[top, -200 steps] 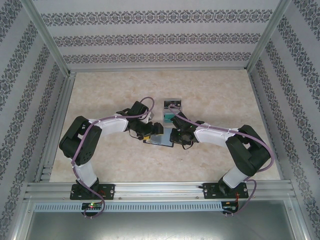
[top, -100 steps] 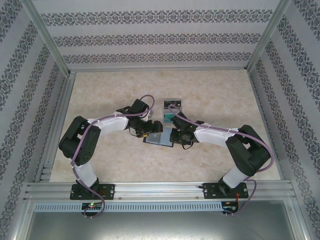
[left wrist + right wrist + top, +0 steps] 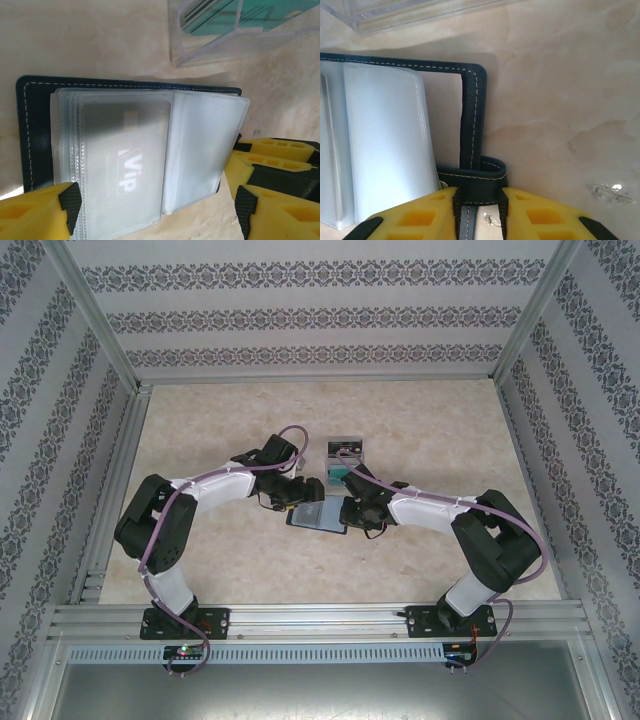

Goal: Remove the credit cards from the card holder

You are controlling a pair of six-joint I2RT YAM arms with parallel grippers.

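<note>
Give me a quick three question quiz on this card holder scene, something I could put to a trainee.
1. True or false: the left gripper is shut on the Vip card.
2. What is the right gripper clamped on? A) a plastic sleeve B) the card holder's clasp strap C) the table edge
3. Fill in: the teal cards sit inside a ___ just beyond the card holder.

Key
1. False: its jaws stand open on either side of the card holder, and the Vip card is in its sleeve.
2. B
3. clear box
</note>
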